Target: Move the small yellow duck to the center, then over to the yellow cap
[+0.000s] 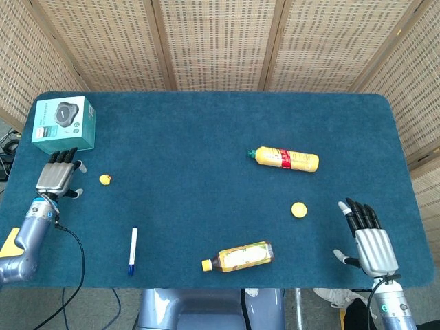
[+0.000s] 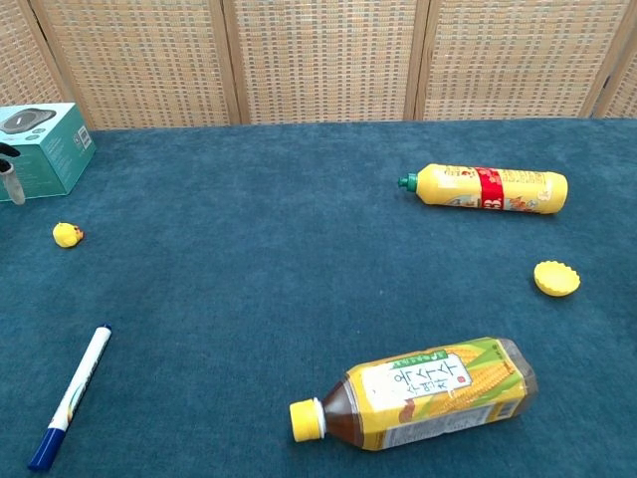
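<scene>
Currently we see the small yellow duck (image 1: 104,179) near the table's (image 1: 206,137) left edge, just right of our left robot hand (image 1: 59,179), fingers apart, holding nothing, not touching it. Yellow cap (image 1: 298,210) sits toward the right edge, well apart from the duck. Right robot hand (image 1: 367,239) lies at the front right corner, fingers spread, empty.

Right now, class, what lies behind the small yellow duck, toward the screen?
Behind the small yellow duck stands the teal box, then bare blue table. Whatever is behind the box is hidden.
</scene>
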Controlling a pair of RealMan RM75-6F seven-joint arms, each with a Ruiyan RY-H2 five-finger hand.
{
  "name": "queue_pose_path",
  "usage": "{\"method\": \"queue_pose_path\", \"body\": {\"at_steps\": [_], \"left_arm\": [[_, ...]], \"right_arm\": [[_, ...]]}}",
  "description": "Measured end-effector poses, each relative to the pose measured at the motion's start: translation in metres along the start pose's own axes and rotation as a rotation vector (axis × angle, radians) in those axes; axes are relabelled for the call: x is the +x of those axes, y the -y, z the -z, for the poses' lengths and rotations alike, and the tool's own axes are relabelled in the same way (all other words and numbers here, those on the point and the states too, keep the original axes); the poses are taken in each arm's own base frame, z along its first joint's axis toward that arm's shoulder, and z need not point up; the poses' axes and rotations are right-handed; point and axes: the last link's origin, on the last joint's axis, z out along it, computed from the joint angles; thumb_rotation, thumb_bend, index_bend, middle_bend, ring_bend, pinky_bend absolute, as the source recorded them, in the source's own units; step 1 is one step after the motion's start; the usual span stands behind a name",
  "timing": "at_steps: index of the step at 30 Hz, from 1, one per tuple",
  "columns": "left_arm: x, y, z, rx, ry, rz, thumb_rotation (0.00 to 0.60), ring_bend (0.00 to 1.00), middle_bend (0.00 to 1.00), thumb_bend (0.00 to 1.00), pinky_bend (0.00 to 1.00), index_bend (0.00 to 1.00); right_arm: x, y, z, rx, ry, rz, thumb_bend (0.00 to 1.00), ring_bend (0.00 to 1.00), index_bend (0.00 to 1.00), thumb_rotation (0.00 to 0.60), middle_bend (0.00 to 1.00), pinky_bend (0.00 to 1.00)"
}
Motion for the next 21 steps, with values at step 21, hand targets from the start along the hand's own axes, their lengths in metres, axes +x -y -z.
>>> {"method": "queue_pose_path", "body": {"at_steps": [21], "left_arm": [[-0.007,-0.032,-0.032,-0.025,0.018,-0.064,0.6,0.0,0.0,0.26,0.0,0.39]], "right_arm": [[0.005,-0.012,-0.007,-0.048,-0.004,-0.034,0.08,0.0,0.03,0.6,0.0,0.0]]}}
